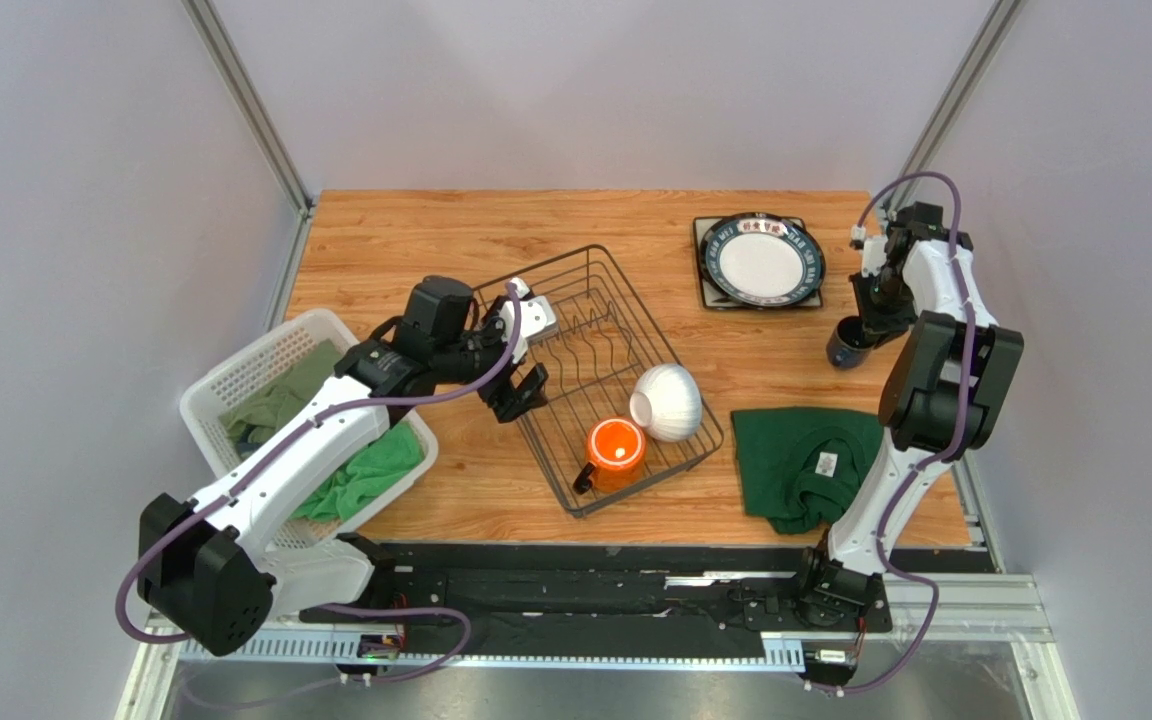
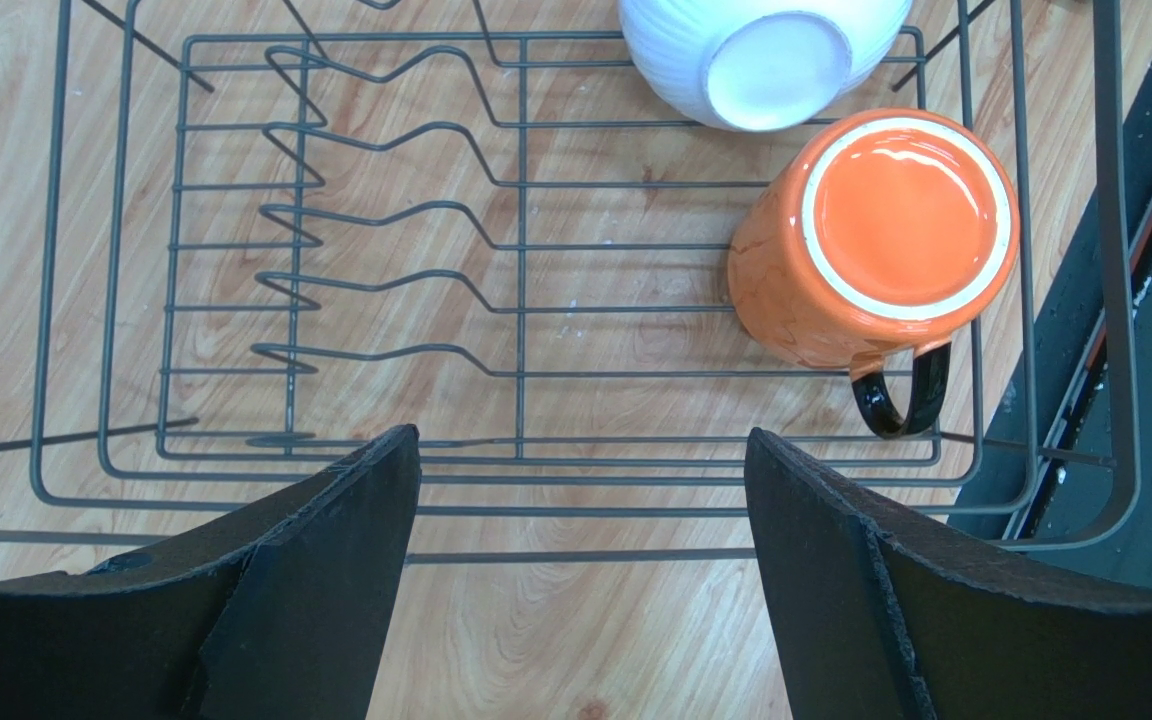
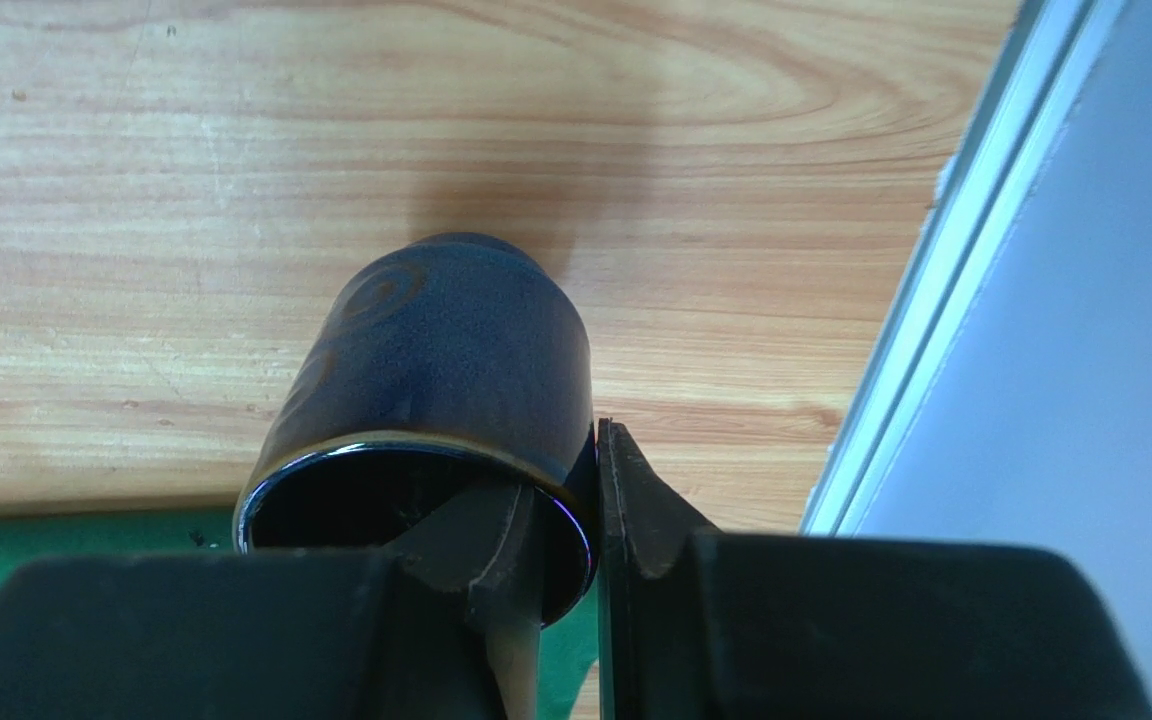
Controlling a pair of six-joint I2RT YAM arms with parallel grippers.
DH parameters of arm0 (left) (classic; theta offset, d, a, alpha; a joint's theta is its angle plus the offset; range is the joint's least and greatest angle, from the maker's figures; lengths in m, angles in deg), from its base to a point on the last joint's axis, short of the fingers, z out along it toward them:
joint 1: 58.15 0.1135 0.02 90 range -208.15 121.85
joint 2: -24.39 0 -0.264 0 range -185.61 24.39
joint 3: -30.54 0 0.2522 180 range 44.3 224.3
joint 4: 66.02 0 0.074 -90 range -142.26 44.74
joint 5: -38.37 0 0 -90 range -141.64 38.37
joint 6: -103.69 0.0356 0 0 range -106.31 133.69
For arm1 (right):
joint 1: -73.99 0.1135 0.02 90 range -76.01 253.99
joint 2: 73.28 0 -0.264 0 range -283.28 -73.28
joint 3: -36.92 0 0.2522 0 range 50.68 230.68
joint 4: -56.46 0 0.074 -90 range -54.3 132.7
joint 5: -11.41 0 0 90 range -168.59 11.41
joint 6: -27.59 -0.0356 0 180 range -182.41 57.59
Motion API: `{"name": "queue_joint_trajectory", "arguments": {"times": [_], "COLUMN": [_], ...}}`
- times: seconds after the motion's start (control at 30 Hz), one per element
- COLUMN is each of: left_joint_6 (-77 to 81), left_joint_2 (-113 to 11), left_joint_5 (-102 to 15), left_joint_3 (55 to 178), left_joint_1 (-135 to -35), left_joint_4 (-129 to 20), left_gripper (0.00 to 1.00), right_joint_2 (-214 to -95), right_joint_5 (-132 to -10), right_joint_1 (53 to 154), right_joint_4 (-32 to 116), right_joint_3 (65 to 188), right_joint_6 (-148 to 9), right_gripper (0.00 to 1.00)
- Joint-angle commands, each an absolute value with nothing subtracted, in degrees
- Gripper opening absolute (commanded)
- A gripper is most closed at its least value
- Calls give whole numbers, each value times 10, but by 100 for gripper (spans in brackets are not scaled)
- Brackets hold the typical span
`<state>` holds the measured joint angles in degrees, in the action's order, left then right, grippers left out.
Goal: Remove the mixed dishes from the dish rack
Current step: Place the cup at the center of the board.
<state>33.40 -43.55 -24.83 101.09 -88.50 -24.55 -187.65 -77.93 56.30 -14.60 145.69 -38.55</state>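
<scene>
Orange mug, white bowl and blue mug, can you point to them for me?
Orange mug (image 2: pixel 905 218): left wrist view, on its round end.
White bowl (image 2: pixel 770 68): left wrist view, on its base.
Blue mug (image 3: pixel 455 353): right wrist view, on its side.

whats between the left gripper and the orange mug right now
Only bare wires of the dish rack, no dish. The left wrist view shows it, from the open left gripper to the orange mug.

Wooden table (image 1: pixel 432 255); white basket (image 1: pixel 259 348) at left edge holding green cloths (image 1: pixel 364 477); green cloth (image 1: pixel 793 450) near-right.
</scene>
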Motion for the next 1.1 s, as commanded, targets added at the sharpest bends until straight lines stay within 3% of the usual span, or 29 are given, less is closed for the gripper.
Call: {"name": "queue_joint_trajectory", "arguments": {"times": [0.0, 0.57, 1.07], "left_joint_6": [342, 339, 343], "left_joint_2": [-442, -447, -445], "left_joint_5": [-236, -226, -221], "left_joint_3": [1038, 1039, 1034], "left_joint_1": [-883, -883, -883], "left_joint_4": [-247, -241, -238], "left_gripper": [87, 86, 86], "right_joint_2": [-1884, -1936, -1962], "right_joint_5": [-785, -808, -810], "right_joint_1": [554, 549, 547], "right_joint_4": [-125, -162, -201], "right_joint_3": [1506, 1562, 1597], "right_joint_6": [-375, -376, -373], "right_gripper": [0, 1, 27]}}
